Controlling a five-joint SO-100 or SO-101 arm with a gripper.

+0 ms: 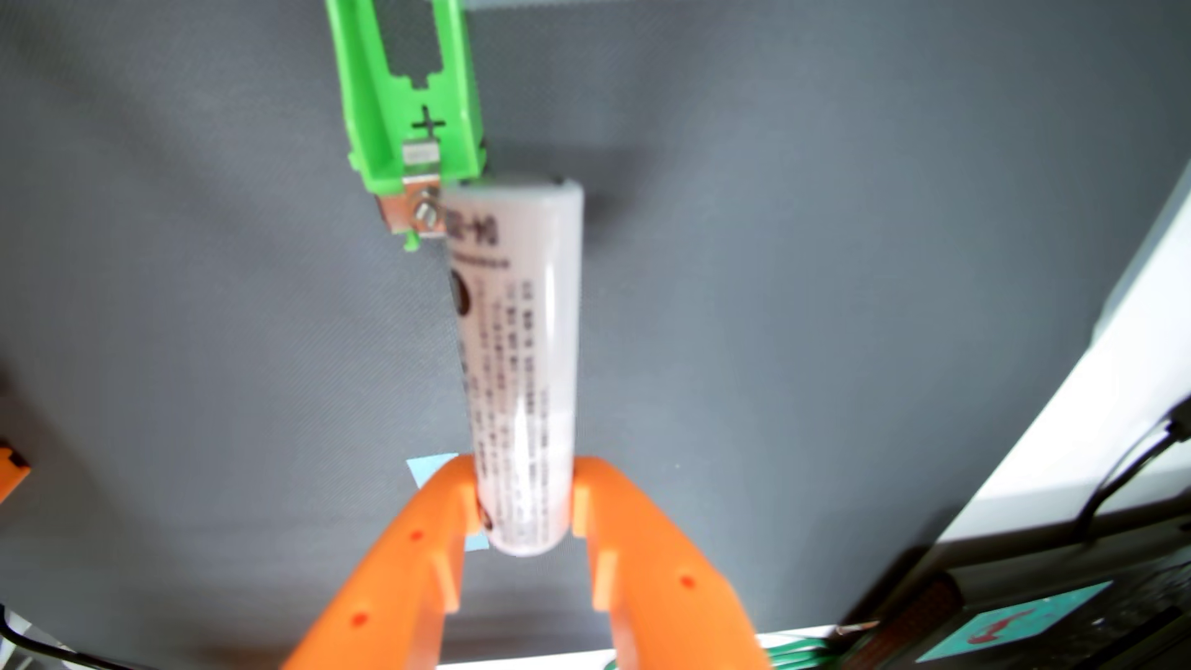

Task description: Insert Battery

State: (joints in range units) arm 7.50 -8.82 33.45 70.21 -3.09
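A white cylindrical battery (519, 361) with dark print runs up the middle of the wrist view. My orange gripper (523, 493) is shut on its near end, one finger on each side. A green battery holder (412, 96) lies at the top of the view on the grey mat, its empty slot open and a plus sign marked near a metal contact (417, 206). The battery's far end sits just right of that contact end of the holder, outside the slot; whether they touch I cannot tell.
A grey mat (838, 258) covers the table. A small light-blue tape patch (428, 470) lies under my left finger. At the right and lower right are the mat's edge, a white surface, black cables and a dark box (1031, 618). An orange part (9, 470) shows at the left edge.
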